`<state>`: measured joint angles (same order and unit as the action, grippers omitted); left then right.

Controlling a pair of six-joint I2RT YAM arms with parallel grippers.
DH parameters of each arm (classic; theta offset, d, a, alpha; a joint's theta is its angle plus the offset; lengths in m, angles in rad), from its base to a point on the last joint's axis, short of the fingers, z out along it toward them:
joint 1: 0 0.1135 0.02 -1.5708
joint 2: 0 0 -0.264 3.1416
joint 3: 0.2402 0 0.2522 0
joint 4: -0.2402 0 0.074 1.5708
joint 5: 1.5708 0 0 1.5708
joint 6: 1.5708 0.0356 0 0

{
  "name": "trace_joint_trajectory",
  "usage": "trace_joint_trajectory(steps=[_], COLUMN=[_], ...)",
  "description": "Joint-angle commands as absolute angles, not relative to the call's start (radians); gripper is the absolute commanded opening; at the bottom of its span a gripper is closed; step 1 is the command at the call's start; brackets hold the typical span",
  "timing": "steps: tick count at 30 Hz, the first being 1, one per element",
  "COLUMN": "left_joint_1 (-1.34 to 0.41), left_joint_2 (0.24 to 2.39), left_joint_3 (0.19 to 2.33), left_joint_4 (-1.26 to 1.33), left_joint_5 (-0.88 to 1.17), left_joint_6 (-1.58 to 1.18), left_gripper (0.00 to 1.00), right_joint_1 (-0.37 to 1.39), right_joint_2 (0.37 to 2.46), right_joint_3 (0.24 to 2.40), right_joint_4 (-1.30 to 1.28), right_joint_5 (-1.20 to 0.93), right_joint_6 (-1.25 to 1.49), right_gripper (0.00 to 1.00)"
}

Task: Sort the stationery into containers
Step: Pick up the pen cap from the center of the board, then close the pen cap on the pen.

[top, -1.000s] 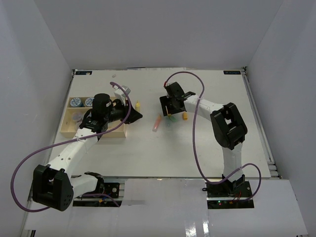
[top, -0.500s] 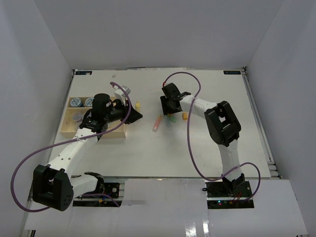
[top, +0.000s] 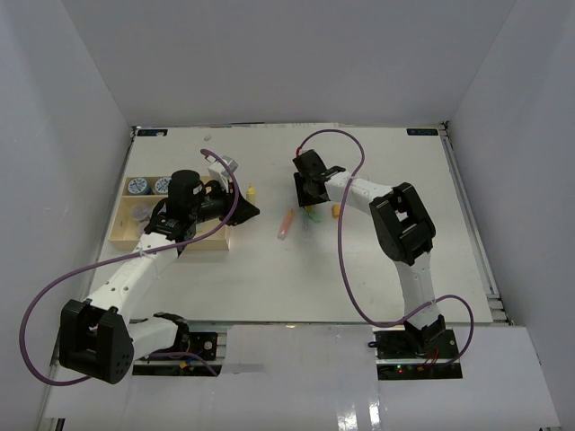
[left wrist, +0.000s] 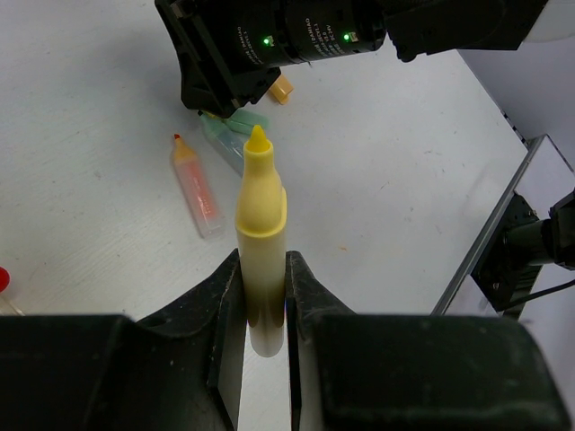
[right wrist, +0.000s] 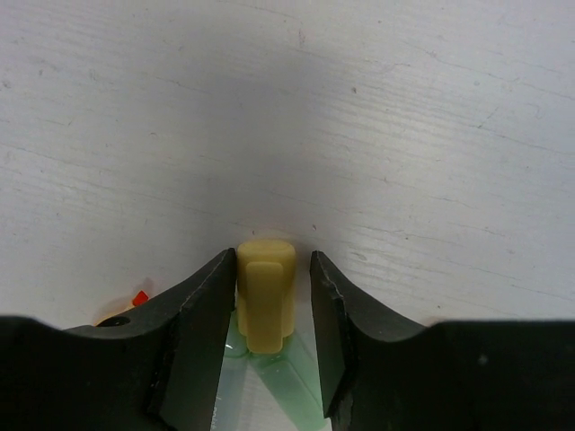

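Left end effector (left wrist: 262, 269) clamps a smooth, cylindrical yellow marker (left wrist: 260, 206), wedge tip pointing outward. Right end effector (right wrist: 267, 269), jaws narrow, straddles a stubby matte yellow cap (right wrist: 265, 296).

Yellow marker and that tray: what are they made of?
The yellow marker looks like smooth plastic: even colour, a moulded collar, a soft sheen. The tray looks like pale bare wood, probably: matte beige with thin flat walls, though it is too small to show grain.
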<state>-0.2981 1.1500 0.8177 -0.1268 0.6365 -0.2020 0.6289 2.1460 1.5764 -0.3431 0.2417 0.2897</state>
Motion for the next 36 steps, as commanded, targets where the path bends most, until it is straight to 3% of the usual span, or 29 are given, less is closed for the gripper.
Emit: trace_joint_trajectory(steps=[1, 10, 15, 23, 36], left_joint_1=[-0.296, -0.295, -0.296, -0.305, -0.531], left_joint_2=[1.132, 1.138, 1.146, 1.134, 1.207], left_joint_3=[0.816, 0.816, 0.818, 0.816, 0.888], left_joint_4=[-0.109, -0.11, -0.112, -0.098, -0.009], left_joint_5=[0.661, 0.684, 0.712, 0.758, 0.568], left_joint_6=[-0.187, -0.175, -0.163, -0.135, -0.25], left_gripper=[0.22, 0.22, 0.22, 0.22, 0.23], right_joint_1=[0.632, 0.632, 0.638, 0.676, 0.804], right_joint_2=[2.171, 2.158, 2.074, 1.783, 1.369], right_joint_3=[1.603, 1.626, 1.603, 1.502, 1.235], right_joint_4=[-0.339, -0.327, -0.266, -0.167, 0.202], right_joint_5=[0.267, 0.281, 0.273, 0.239, 0.219], right_joint_6=[0.313, 0.27, 0.252, 0.25, 0.35], right_gripper=[0.43, 0.29, 0.14, 0.13, 0.08])
